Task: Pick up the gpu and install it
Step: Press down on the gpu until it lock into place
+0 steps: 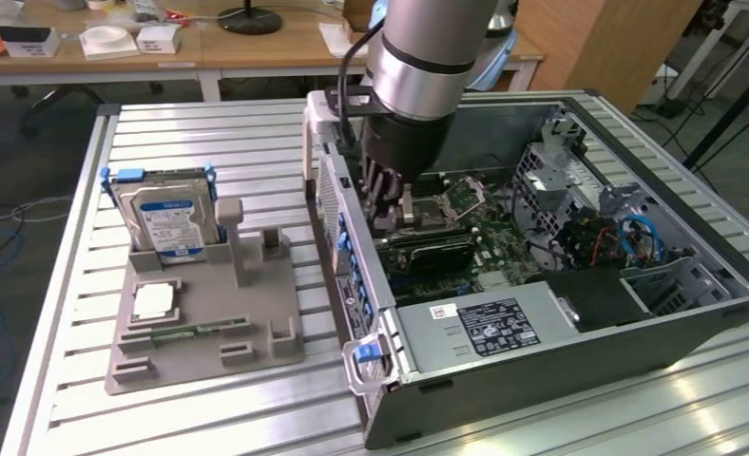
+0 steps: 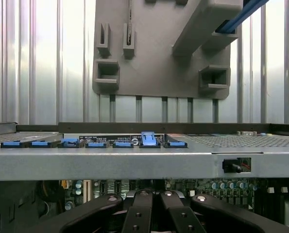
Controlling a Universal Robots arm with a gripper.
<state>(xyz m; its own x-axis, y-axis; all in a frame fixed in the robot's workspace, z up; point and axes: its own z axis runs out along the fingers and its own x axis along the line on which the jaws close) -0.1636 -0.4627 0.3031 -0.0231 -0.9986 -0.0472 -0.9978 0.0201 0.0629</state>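
Your hand point(image 1: 392, 211) is down inside the open computer case point(image 1: 679, 332), close behind the case wall that carries the row of blue clips point(image 2: 149, 140). Its fingers point(image 2: 151, 213) are drawn fully together, and the exterior view shows them well above the green motherboard, with the gpu point(image 1: 428, 249), a dark card, lying off to one side, nearer the power supply. You cannot tell from here whether the fingers actually grip the card. Just beyond the card, further from the hand, sits the grey power supply point(image 1: 483, 328) with its white label. Outside the case, across that wall from the hand, the grey holder tray point(image 1: 203, 332) rests on the slatted metal counter point(image 1: 70, 313), with the hard drive point(image 1: 162, 217) standing upright in it.
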